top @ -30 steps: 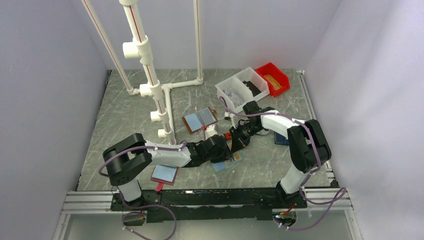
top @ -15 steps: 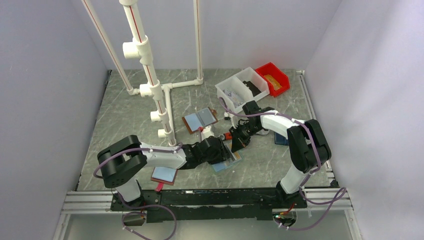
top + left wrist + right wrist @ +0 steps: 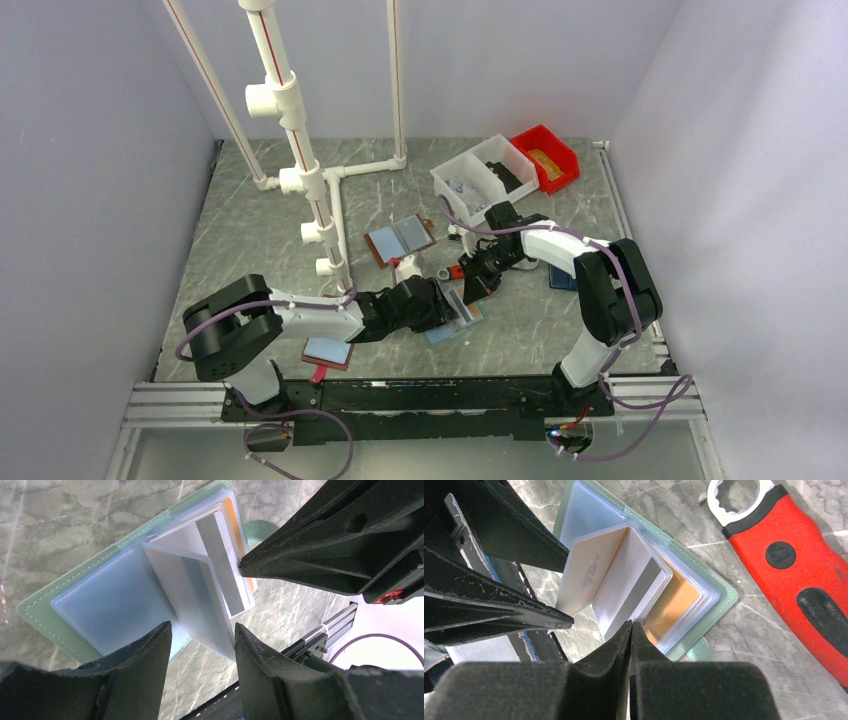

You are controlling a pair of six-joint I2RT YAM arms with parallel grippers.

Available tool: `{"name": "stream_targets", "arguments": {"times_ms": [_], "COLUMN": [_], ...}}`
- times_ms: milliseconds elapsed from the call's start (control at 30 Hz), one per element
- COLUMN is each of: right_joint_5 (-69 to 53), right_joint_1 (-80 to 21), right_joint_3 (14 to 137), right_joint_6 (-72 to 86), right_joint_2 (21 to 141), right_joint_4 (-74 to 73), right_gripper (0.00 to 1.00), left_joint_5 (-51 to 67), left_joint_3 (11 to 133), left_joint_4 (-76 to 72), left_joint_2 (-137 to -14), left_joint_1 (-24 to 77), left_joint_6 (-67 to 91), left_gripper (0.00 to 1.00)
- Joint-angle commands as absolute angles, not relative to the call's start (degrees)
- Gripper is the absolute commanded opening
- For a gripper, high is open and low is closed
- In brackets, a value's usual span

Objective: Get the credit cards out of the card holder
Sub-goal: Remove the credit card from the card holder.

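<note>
Right jaws were pressed together with nothing between them. Their tip sat at lower centre of the right wrist view, against the near edge of a striped card's leaf. Left jaws were spread, at the bottom of the left wrist view, with the raised sleeve leaf's free edge standing in the gap. Cannot tell if either side touched it.

The raised leaf carried a tan card [image 3: 588, 570], and the striped card [image 3: 636, 587], white with a grey band, lay in a separate leaf beside it. An orange card [image 3: 674, 605] lay in a flat sleeve under them. All three were inside their sleeves, and neither set of jaws held one.

The card holder [image 3: 725, 594] lay open and flat on the bench [image 3: 540, 330], lower centre of the top view, between the two wrists. A red-handled wrench [image 3: 794, 565] lay just beside it, upper right of the right wrist view.

Step, as judged: leafing the sleeves apart to expose a card, with extraction not yet begun.

Next move likely calls for the right jaws to open, pinch the exposed edge of the striped card and pull along the sleeve's mouth. The left jaws would close on the leaf or pin the holder down. The sleeves look slick and floppy, so the whole holder may lift or slide with the card.
</note>
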State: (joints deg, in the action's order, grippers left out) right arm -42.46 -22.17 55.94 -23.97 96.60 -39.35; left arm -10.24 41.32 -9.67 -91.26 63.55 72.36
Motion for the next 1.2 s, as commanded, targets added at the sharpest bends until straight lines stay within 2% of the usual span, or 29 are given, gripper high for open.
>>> {"name": "stream_targets", "arguments": {"times_ms": [0,600,1167], "right_joint_5": [-43.0,-43.1,-43.4], "right_joint_1": [-22.3,-22.3,-22.3], "right_joint_3": [56.2,56.2,56.3], "right_joint_6": [-24.1,-24.3,-24.8], "right_joint_2": [96.4,96.3,95.7], "right_joint_4": [-38.1,-38.3,-38.7], "right_gripper": [0.05,0.05,0.05], "left_joint_5": [-9.8,-11.5,-13.3], "left_joint_3": [39.5,36.0,31.1], "left_joint_4": [-7.2,-7.7,-11.3], "left_joint_2": [-89.4,-87.0,-84.4], "left_joint_1": [63.6,63.5,63.1], "left_joint_6": [74.0,76.5,79.3], "left_gripper": [0.54,0.48,0.37]}}
